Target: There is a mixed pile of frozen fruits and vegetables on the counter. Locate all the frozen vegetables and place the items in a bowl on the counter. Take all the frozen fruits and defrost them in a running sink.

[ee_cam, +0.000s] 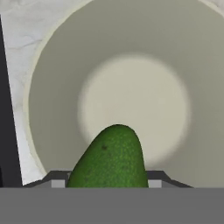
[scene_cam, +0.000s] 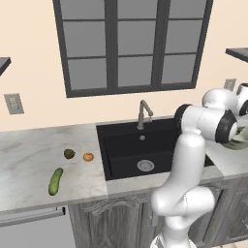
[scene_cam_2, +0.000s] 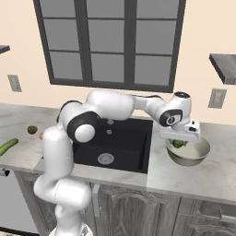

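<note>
- Gripper (scene_cam_2: pixel 180 142) pinching shiny dark green bumpy rounded vegetable piece (ee_cam: pixel 111 158), held between its fingertips.
- Wide shallow pale grey-green bowl (scene_cam_2: pixel 201 154) directly below gripper, on light marbled stone counter (scene_cam_2: pixel 193 177).
- Black rectangular sink (scene_cam: pixel 123 150) beside gripper, toward arm base.
- Long green cucumber (scene_cam: pixel 55 181), olive-brown ball (scene_cam: pixel 69 153), orange ball (scene_cam: pixel 88 156) well apart from gripper, beyond sink.

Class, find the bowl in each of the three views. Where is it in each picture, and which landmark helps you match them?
Left base view: bowl at the right edge, partly behind the arm.
Right base view: lower right, on the counter.
Hand view: centre, seen from above, behind the held green piece.
Landmark: the black sink, left of the bowl.
</note>
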